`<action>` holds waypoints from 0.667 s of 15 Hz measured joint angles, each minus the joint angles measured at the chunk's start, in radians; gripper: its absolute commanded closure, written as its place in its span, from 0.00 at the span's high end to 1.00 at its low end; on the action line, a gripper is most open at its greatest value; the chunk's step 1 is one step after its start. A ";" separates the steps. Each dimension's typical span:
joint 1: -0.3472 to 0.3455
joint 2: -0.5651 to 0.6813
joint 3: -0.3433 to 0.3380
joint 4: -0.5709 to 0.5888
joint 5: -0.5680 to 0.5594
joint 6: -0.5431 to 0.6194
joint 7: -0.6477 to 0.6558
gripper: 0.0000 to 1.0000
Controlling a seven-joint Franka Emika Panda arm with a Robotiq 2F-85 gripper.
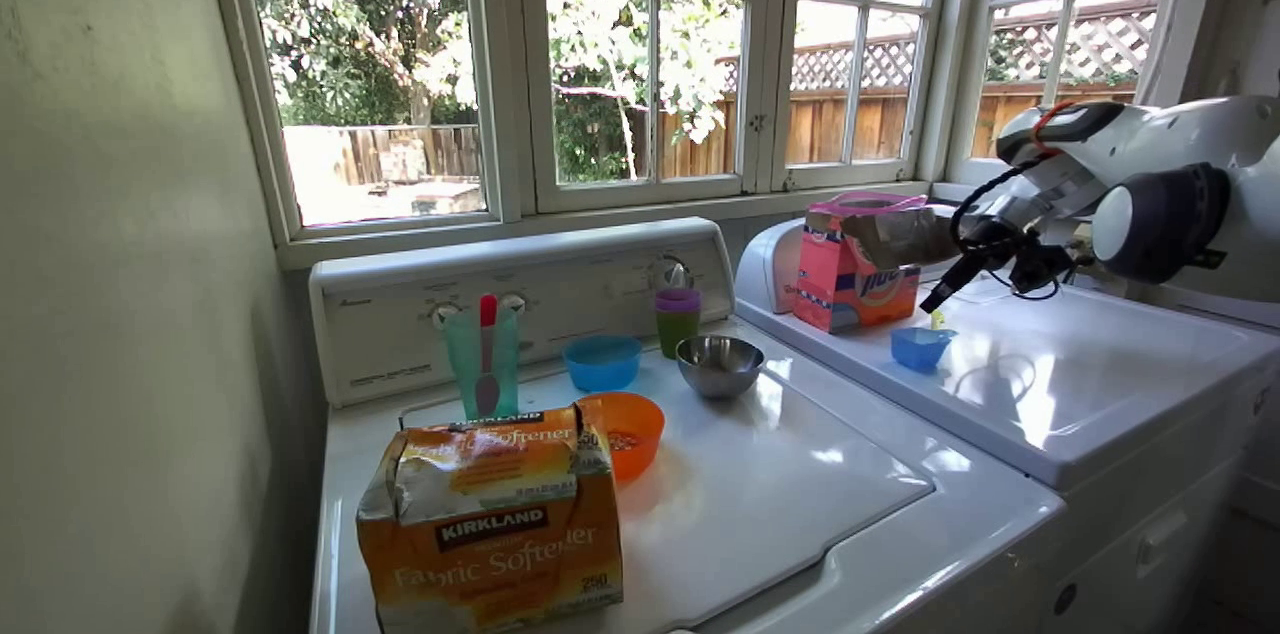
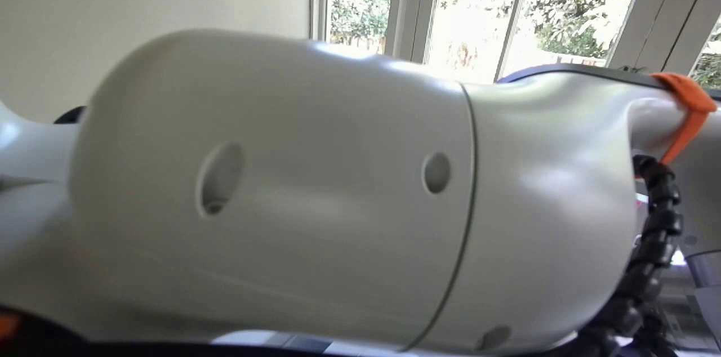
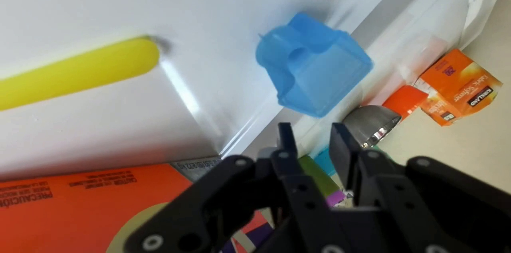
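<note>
Gripper (image 3: 312, 126), unclenched: its two dark fingers stand slightly parted, with nothing grasped between them, just beside the Tide box (image 1: 858, 286). Blue container (image 3: 319, 73), nearest the fingertips: rests on the white lid (image 1: 1100, 364) near the Tide box, close to the lid's edge; the fingers appear clear of it, and which way up it stands is uncertain. Good technique, judged from this arrangement: align the gap with one thin wall of the container before any closing, since the body looks too broad for so small an opening; approach squarely and gently, as light plastic on slick enamel may skid over the edge; keep both fingers off the Tide box. Yellow stick (image 3: 84, 69): lies on the same lid near the Tide box, best not trapped under a finger. Arm (image 1: 1190, 139): extends from the side of the Tide box opposite the control-panel appliance (image 1: 760, 504), wrist bent, gripper slanting down toward the lid; in an exterior view its broad white link (image 2: 338, 188) hides the work. On that appliance, progressively farther from the Tide box: steel bowl (image 1: 720, 379), stacked cups (image 1: 678, 329), blue bowl (image 1: 602, 376), orange bowl (image 1: 650, 419) and Kirkland box (image 1: 500, 554). Windows (image 1: 768, 64): beyond the Tide box.
</note>
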 measured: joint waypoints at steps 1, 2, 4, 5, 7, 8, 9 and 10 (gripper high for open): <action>-0.004 0.000 0.012 0.000 -0.016 0.003 0.000 0.69; -0.007 0.000 0.022 0.000 -0.031 0.008 0.000 0.77; -0.012 0.000 0.041 0.000 -0.056 0.028 0.000 0.92; -0.014 -0.002 0.049 0.000 -0.069 0.047 0.000 0.98; -0.020 -0.009 0.059 0.001 -0.084 0.084 0.013 1.00; -0.024 -0.016 0.065 0.001 -0.089 0.102 0.036 1.00; -0.028 -0.024 0.071 0.001 -0.093 0.111 0.066 1.00; -0.033 -0.035 0.074 0.002 -0.100 0.117 0.097 1.00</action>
